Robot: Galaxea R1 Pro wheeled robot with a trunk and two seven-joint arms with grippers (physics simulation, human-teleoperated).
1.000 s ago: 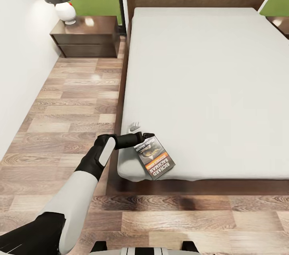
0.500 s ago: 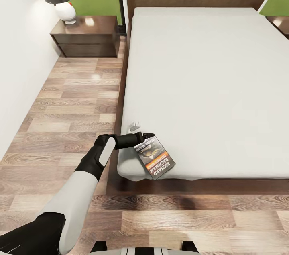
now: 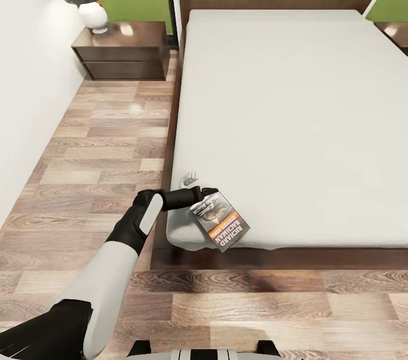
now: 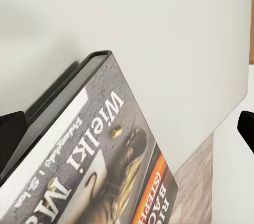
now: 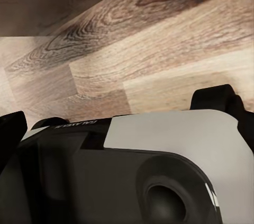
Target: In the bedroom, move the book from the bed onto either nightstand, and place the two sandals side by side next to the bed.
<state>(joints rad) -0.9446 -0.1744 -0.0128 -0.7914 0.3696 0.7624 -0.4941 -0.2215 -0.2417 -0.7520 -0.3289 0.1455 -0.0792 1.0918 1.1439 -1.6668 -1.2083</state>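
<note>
The book (image 3: pixel 221 222), dark with an orange band and white lettering, hangs tilted over the near left corner of the bed (image 3: pixel 294 122). My left gripper (image 3: pixel 199 197) is open at the book's upper corner. The left wrist view has the book (image 4: pixel 106 160) close up against the pale mattress, with a dark fingertip (image 4: pixel 10 139) beside its spine. A dark brown nightstand (image 3: pixel 124 51) stands left of the headboard, and the corner of another nightstand (image 3: pixel 396 31) is at the right edge. My right gripper (image 5: pixel 116 113) hangs over the floor above my own body, its fingers apart. The sandals are out of view.
A white lamp (image 3: pixel 92 14) with a dark shade stands on the left nightstand. A white wall (image 3: pixel 28 93) runs along the left. Wood-plank floor (image 3: pixel 107 144) lies between the wall and the bed, and along the bed's foot (image 3: pixel 283 303).
The whole view has shifted slightly back from the bed. The book, beside my open left gripper, now reaches a little further past the mattress corner.
</note>
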